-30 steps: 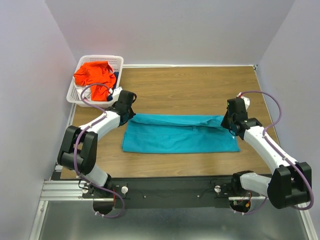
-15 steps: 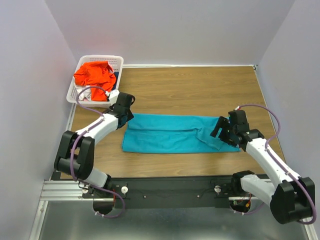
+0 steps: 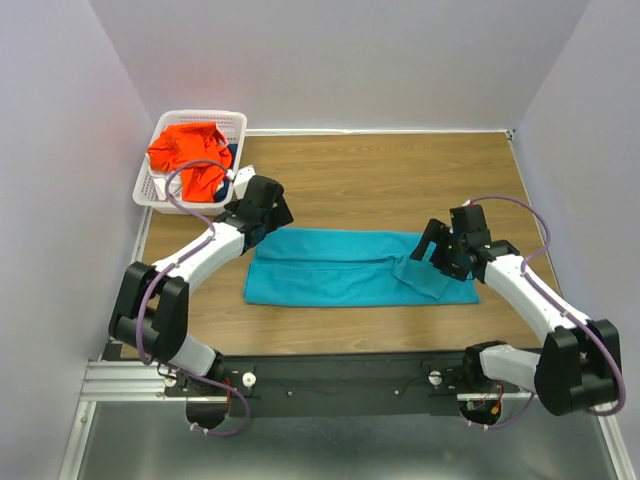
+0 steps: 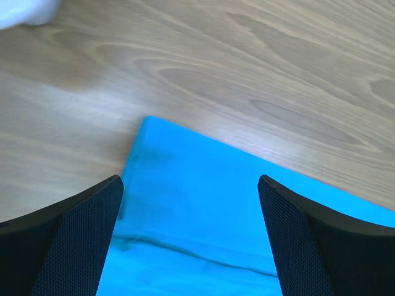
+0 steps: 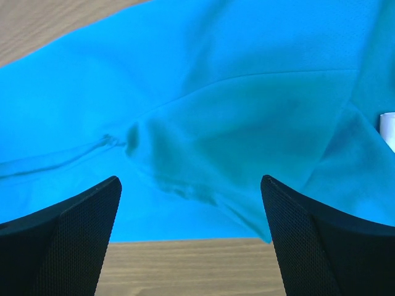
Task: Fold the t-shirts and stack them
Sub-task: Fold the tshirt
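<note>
Now the soft, limp teal t-shirt [image 3: 350, 268] is lying on the tabletop [image 3: 380, 170] while the left pincer [image 4: 190, 180] and right pincer [image 5: 190, 179] are hovering spread apart over its ends, likely suiting light corner pinches.

Dark blue cloth [image 3: 231, 152] in the basket [image 3: 145, 190], far left corner of the bench [image 3: 380, 170], is mostly buried under the orange-red shirt [image 3: 188, 150]. White blur [image 4: 24, 11] is clipped at the left wrist frame's corner, unidentified. White scrap [image 5: 388, 131] is clipped at the right wrist frame's edge.
</note>
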Robot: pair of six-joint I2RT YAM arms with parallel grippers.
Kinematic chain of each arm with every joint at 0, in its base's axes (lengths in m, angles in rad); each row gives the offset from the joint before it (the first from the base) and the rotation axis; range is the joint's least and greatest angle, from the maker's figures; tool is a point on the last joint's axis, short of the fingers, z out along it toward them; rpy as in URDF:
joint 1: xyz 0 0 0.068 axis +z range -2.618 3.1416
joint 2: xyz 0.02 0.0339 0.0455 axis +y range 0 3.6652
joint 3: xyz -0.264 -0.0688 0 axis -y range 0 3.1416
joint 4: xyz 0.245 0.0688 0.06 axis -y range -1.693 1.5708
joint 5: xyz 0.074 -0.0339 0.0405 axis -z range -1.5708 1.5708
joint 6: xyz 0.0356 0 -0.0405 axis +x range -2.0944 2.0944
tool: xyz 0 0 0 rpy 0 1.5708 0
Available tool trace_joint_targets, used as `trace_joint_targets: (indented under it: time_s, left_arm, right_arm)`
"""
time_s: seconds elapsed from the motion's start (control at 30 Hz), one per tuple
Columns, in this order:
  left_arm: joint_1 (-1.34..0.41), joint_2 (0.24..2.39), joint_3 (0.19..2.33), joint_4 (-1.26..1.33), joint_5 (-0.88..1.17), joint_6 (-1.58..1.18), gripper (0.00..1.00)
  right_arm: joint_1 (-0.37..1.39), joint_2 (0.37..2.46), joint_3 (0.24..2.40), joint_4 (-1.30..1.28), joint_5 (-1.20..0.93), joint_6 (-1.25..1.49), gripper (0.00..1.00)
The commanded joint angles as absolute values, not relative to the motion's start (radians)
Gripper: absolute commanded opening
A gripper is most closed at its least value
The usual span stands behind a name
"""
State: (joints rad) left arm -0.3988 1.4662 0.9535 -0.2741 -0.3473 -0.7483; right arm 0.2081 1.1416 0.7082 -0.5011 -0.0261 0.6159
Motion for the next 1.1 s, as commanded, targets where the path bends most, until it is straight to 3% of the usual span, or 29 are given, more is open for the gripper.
trace_joint_targets:
  time_s: [0.0,0.33,0.6,0.87,1.07]
  left_arm:
    - [-0.436,1.561,0.992,-0.226,-0.282,-0.71,0.98]
    - [-0.462,1.657,0.901,-0.147,-0.207,-0.719,0.98]
    - [-0.512,1.609,0.766,-0.144,-0.183,-0.793,0.98]
    - [-0.664,1.476,0.625,-0.137,-0.129,-0.989,0.98]
    - [-0.822,1.443,0.614,-0.121,-0.138,-1.115,0.98]
  right_arm:
    - [0.21,1.253,0.732,-0.46,0.047,0.66,1.0]
    - [0.184,1.558,0.814,-0.336,0.094,0.66,1.0]
    - [0.17,1.87,1.128,-0.304,0.074,0.511,1.0]
    - [0.17,2.253,1.535,-0.278,-0.173,0.295,1.0]
    - [0.181,2.394,1.75,-0.278,-0.368,0.264,1.0]
